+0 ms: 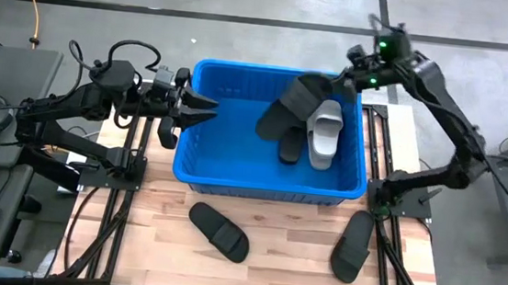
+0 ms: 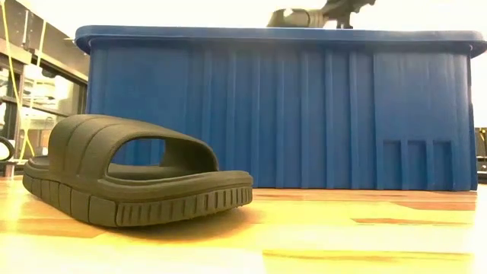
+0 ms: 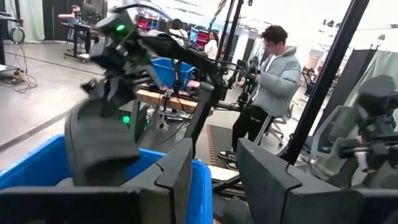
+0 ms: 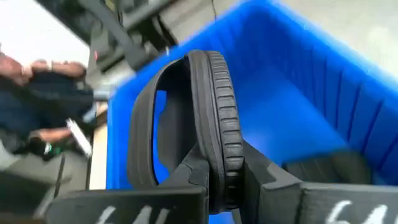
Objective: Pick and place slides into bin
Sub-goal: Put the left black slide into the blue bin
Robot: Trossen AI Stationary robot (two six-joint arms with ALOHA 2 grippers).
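Right claw (image 1: pixel 325 91): pinching a black slide (image 1: pixel 302 93), held above the bin's far right corner.
Left claw (image 1: pixel 203 109): spread, holding nothing, at the bin's left rim.
Bin (image 1: pixel 224 172): blue, on the wooden surface (image 1: pixel 285 256).
Inside the bin: a grey slide (image 1: pixel 325 136) and one black slide (image 1: pixel 279 122).
In front of the bin: two black slides on the surface (image 1: pixel 219 231).

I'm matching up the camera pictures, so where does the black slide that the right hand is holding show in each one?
High view: black slide, above the bin's far right corner.
Low view: over the bin's rim, top centre-right.
Left wrist view: blurred dark shape at left.
Right wrist view: centre, on edge between the fingers.
Shared landmark: the blue bin.
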